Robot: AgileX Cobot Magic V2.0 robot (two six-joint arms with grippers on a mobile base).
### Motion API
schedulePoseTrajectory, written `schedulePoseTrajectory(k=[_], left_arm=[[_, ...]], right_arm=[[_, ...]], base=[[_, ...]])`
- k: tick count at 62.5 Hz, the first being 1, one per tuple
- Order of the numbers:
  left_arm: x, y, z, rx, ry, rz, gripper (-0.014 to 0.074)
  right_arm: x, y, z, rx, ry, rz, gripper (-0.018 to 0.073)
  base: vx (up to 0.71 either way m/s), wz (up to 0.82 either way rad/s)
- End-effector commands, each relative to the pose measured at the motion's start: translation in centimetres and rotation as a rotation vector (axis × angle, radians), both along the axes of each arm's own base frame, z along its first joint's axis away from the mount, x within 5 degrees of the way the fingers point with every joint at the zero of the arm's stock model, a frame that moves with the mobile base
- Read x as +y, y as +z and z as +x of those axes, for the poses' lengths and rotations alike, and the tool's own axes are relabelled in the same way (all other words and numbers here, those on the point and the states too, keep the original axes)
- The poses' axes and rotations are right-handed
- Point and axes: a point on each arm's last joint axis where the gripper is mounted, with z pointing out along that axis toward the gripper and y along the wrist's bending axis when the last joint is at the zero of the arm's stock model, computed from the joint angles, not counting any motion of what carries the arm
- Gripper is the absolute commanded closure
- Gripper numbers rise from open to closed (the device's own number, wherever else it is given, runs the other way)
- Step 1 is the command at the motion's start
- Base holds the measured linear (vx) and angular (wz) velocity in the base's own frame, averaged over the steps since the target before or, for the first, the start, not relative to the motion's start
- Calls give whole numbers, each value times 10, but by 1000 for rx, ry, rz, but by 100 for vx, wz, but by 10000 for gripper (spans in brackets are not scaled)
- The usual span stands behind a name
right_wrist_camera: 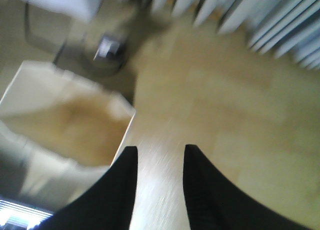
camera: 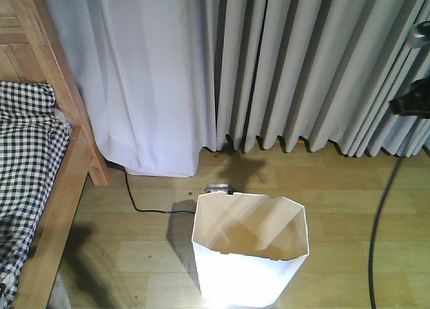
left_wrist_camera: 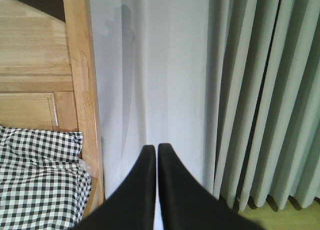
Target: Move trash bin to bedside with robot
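a: what's closest to the lens?

b: in the left wrist view, the left gripper [left_wrist_camera: 153, 149]. its two black fingers [left_wrist_camera: 142, 190] fill the bottom of the picture, tips pressed together with only a hairline between them. clenched, and nothing is caught in it.

a: what's behind it?

b: a pale curtain [left_wrist_camera: 240, 90], and to the left the bed [left_wrist_camera: 80, 80] with its light wooden post and checked bedding [left_wrist_camera: 35, 180].

a: and the right gripper?

b: the right gripper [right_wrist_camera: 160, 151] is released, a clear gap between the tips. only bare wooden floor [right_wrist_camera: 210, 125] shows through the gap. it touches nothing. that view is blurred.

a: where's the bin?

b: the bin [camera: 248, 255] stands upright on the floor in the front view, low in the picture and a little right of centre, cream inside. the bed frame runs down the left edge, with open floor between it and the bin. in the right wrist view the bin sits to the left of the gripper and below it, apart from the fingers.

a: anything else near it?

b: a small grey object [camera: 218, 188] just behind the rim, too small to identify, and a black cable [camera: 144, 205] trailing from the curtain's foot toward it. another black cable [camera: 379, 222] hangs at the right.
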Motion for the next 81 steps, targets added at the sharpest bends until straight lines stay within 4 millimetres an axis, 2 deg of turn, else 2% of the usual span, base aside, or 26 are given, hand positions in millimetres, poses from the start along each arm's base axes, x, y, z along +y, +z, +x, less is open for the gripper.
schedulePoseTrajectory(k=[1,9,18,23,34,40,46,51,55,63,81], left_arm=[[0,-2,1,-60,-4,-14,602],[0,-2,1,-60,-4,-14,602],[0,-2,1,-60,-4,-14,602],[0,-2,1,-60,-4,-14,602],[0,-2,1,-60,-4,-14,602],[0,-2,1,-60,-4,-14,602],[0,-2,1,-60,-4,-14,602],[0,-2,1,-60,-4,-14,602],[0,-2,1,-60,-4,-14,602],[0,-2,1,-60,-4,-14,602],[0,-2,1,-60,-4,-14,602]], right_arm=[[4,36,-33,-234,-28,-52,346],[13,53,-81,-421,-60,-68,346],[26,64,-145,-743,-156,18,346],[35,54,-175,-873,-178,89,346],[47,11,-216,-969,-74,84,346],[47,-6,-225,-982,-85,102,344],[47,-18,-226,-958,-108,147,344],[47,-18,-226,-961,-139,201,351],[47,-17,-226,-964,-143,198,393],[46,-16,-226,-977,-143,180,572],[45,-15,-226,-992,-152,192,565]], base=[[0,0],[0,0],[0,0],[0,0],[0,0],[0,0],[0,0],[0,0],[0,0],[0,0],[0,0]])
